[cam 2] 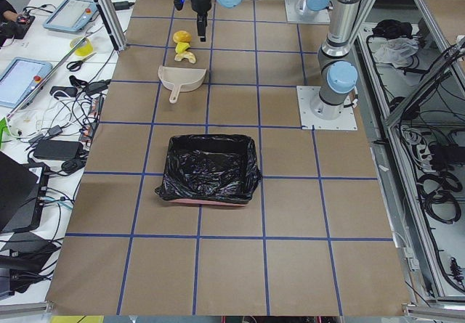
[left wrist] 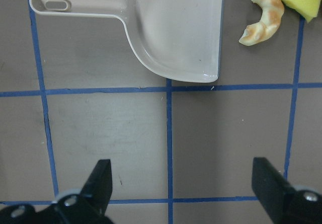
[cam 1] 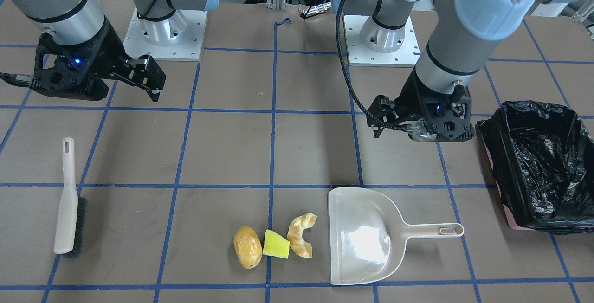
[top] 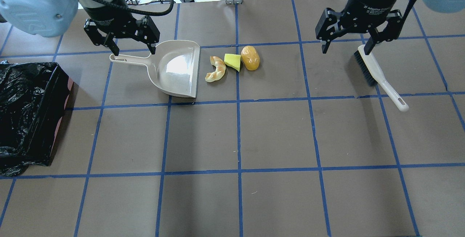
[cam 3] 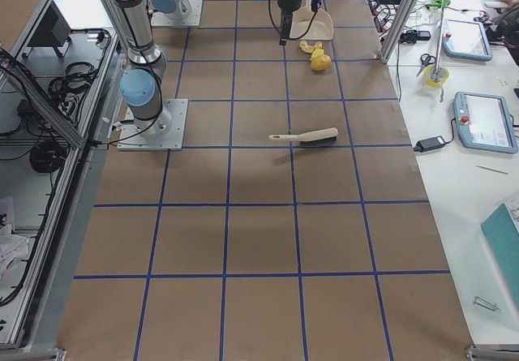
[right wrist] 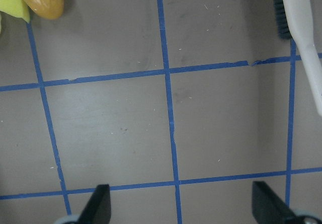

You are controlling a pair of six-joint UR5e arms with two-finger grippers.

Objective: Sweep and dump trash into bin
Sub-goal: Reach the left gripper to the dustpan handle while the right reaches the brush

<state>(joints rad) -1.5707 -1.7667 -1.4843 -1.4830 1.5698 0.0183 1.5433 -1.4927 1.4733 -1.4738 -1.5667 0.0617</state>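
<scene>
Upper left overhead: my left claw (top: 133,49) wide apart, empty, near dustpan (top: 178,68); right claw (top: 345,49) same, near brush (top: 377,73).

bin (cam 1: 540,164): crinkly glossy black plastic | dustpan (cam 1: 359,235): smooth glossy plastic

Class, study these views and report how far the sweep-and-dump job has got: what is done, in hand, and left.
Done: nothing yet. The potato, yellow wedge and croissant piece lie on the table beside the empty dustpan; the brush lies untouched.
In hand: nothing; the left gripper and right gripper are open above the table.
Left: grasp both tools, sweep, tip into the bin.
</scene>
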